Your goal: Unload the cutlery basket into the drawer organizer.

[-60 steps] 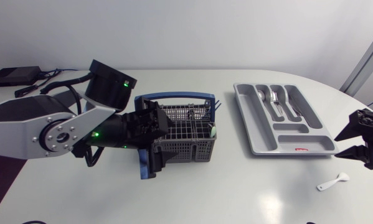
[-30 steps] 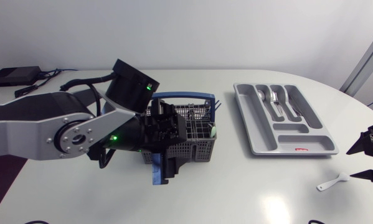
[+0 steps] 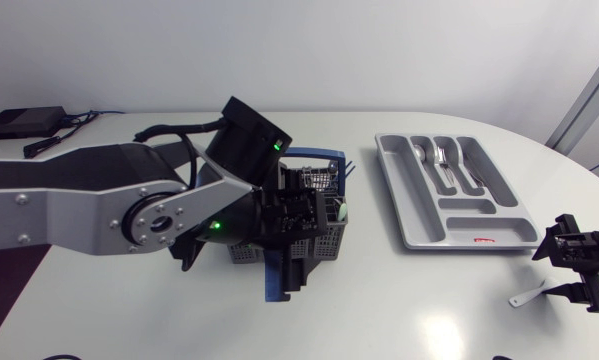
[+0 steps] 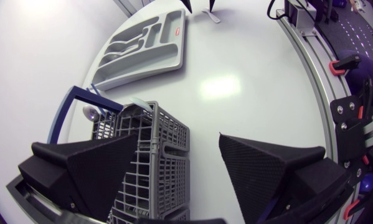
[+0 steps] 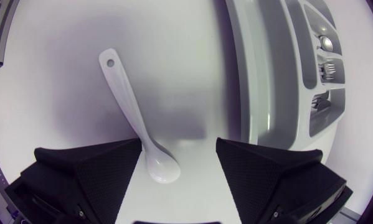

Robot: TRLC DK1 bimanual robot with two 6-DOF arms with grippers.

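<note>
Since a second ago, my left hand (image 4: 179,140) has moved a little way over the cutlery basket (image 3: 317,183) towards the drawer organizer (image 3: 404,200). The basket itself has stayed put on the tabletop. It now sits under and partly between that hand's fingers, which stand wide apart: one is over the grid, the other hangs outside the basket wall, and they clamp nothing.

Judging by the layout, the job is partly done. Several metal pieces already lie in the organizer's middle compartments, well ahead of the left hand. A few items still poke up from the basket's far side, though I cannot tell what they are.

A white spoon (image 5: 136,124) lies loose on the tabletop just outside the organizer, so it still needs putting away. My right hand (image 5: 178,146) has dropped from beside the organizer to hover right over the spoon. Its fingers are spread, and the spoon's bowl sits between them, close to one finger, with the handle pointing ahead. The spoon has not shifted, and nothing has been gripped yet.
</note>
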